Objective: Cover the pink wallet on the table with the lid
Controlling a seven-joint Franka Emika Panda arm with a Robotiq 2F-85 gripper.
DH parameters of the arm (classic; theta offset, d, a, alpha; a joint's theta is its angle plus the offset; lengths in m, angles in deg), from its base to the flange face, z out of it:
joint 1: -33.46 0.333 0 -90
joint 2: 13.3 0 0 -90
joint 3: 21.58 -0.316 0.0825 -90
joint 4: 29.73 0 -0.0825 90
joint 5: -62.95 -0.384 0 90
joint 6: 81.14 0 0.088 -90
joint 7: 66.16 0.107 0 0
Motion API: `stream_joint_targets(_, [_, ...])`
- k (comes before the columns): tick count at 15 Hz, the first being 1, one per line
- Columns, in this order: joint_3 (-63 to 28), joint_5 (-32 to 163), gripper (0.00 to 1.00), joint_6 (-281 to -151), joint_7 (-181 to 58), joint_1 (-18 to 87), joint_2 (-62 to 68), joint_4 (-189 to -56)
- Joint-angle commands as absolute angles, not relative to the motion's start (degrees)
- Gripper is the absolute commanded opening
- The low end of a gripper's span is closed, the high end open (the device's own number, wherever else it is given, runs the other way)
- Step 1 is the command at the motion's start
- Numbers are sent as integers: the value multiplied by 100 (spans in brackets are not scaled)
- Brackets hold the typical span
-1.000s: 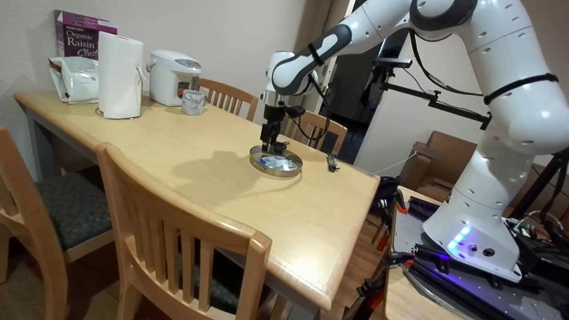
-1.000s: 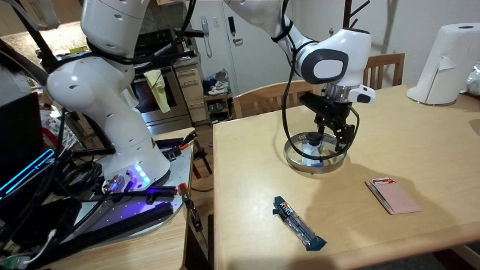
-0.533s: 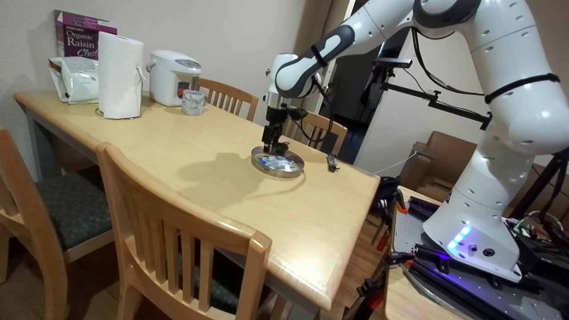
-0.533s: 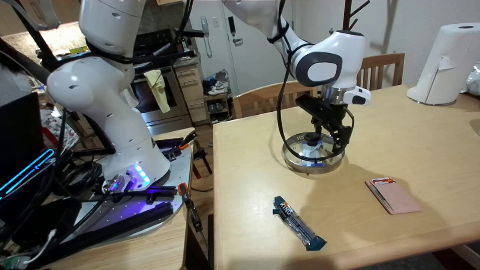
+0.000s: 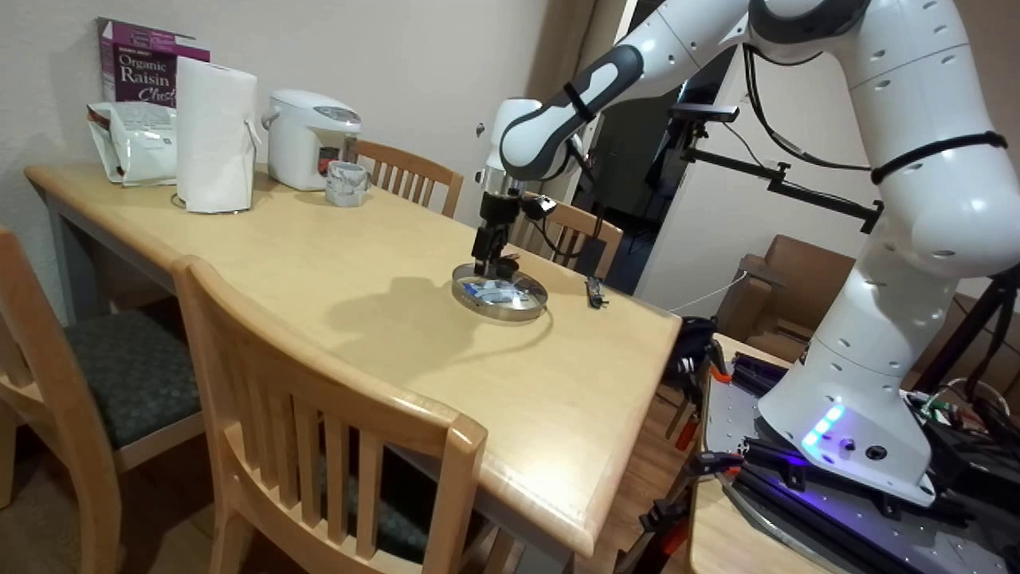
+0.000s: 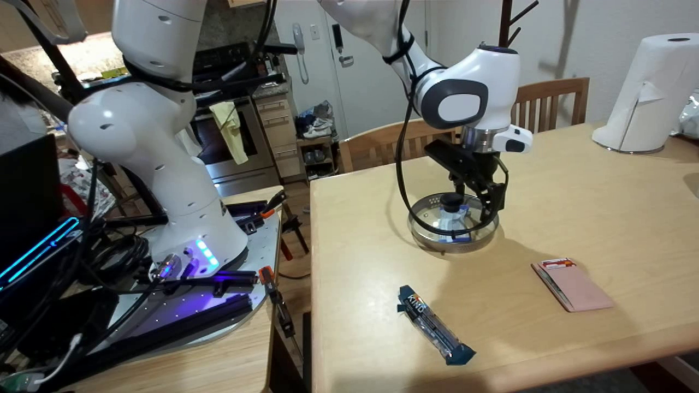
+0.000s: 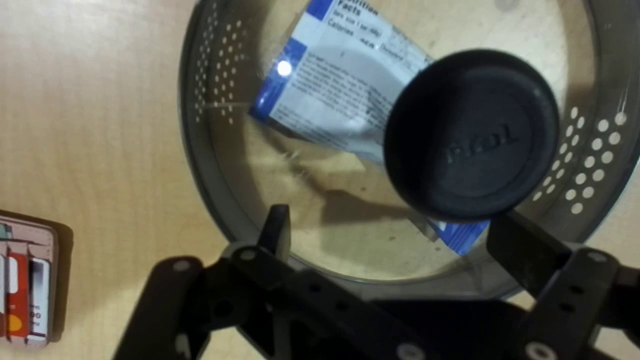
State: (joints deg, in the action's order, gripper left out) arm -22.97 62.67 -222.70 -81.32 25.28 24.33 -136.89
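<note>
1. The flat, rectangular pink wallet [image 6: 576, 286], cards [image 7: 17, 292] showing at one end, lies uncovered on the long light-wood table [image 6: 355, 262].
2. Near but apart, the round, silver-rimmed glass lid [image 6: 453, 246] with a black knob [image 7: 470, 135] stands over a blue-and-white printed packet [image 7: 340, 82].
3. The black two-fingered gripper [image 7: 390, 225] hangs above the lid, jaws spread wide, holding nothing; whether it touches the knob I cannot tell.
4. A slim, dark-wrapped bar [image 6: 435, 326] lies apart from wallet and lid.
</note>
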Motion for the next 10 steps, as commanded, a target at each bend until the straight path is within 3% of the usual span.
stream_joint_targets(1, [-2298, 6269, 100, -22254, -8130, 2528, 2433, -13682])
stream_joint_targets(10, [-2196, 6377, 100, -22498, -7961, 2657, 2165, -13909])
